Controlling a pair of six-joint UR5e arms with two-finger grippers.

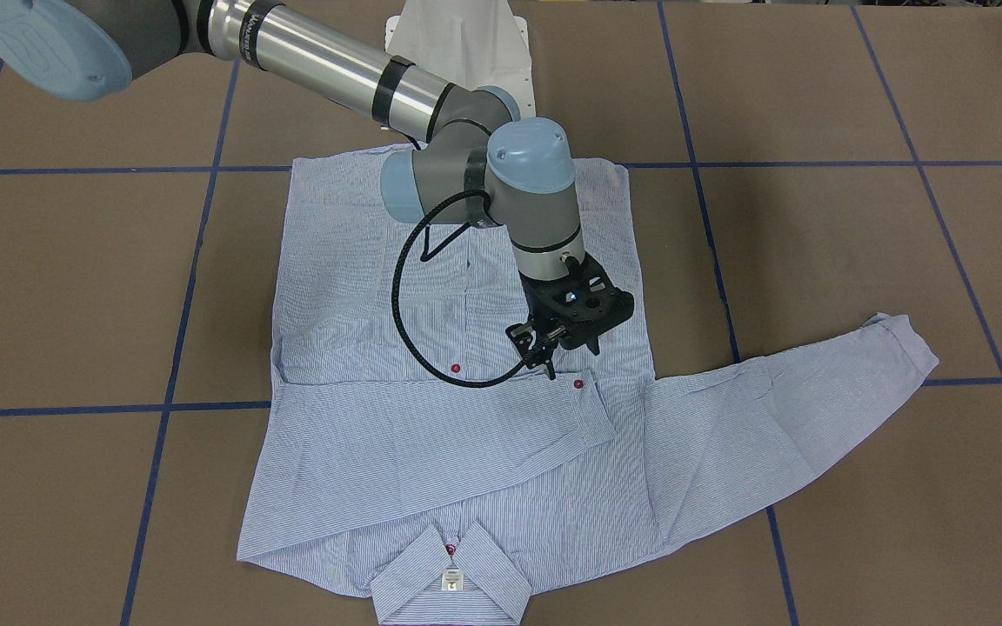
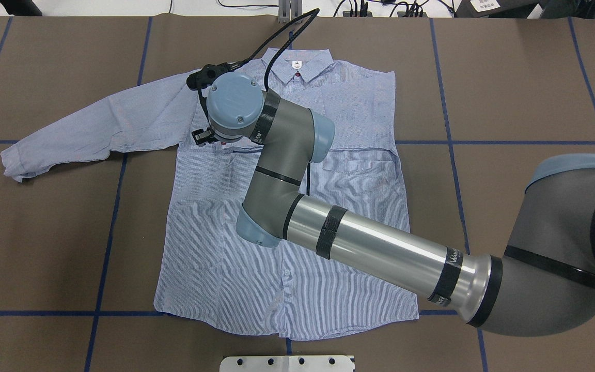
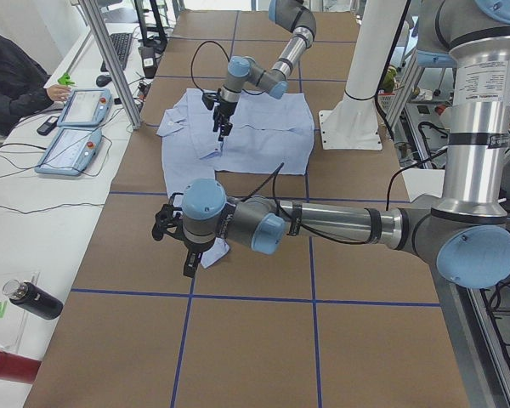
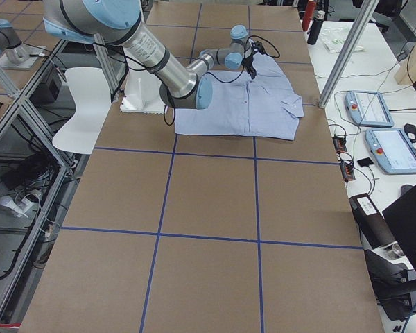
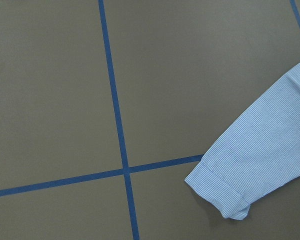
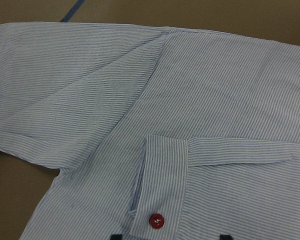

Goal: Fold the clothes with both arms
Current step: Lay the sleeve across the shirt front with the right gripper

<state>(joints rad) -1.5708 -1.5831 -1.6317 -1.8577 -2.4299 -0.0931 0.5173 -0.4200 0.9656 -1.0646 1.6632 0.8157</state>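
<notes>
A brown worktop [image 1: 814,87] gridded with blue tape [image 5: 115,125] carries a striped shirt [image 1: 353,261], spread front-up with its hem towards the robot and its collar [image 1: 488,565] at the far side. The right arm [image 2: 370,248] reaches across the shirt's body from the robot's right, while the left arm [image 3: 331,223] stretches out low over the worktop on the robot's left. The folded sleeve [image 1: 431,435] lies across the chest; the free sleeve [image 1: 797,382] runs out flat to the robot's left, its cuff [image 5: 217,192] on bare worktop beside a tape crossing. The right pincer [image 1: 566,349] points down, low over the folded sleeve's end, its jaws spread with nothing between them; whether it touches the cloth cannot be told. The left pincer [image 3: 189,259] hangs above the free sleeve's cuff; whether it is spread or pressed together cannot be told. A red button [image 6: 156,220] sits at the folded sleeve's end, just beside the right pincer's tips, and a white label [image 1: 452,580] shows inside the collar.
</notes>
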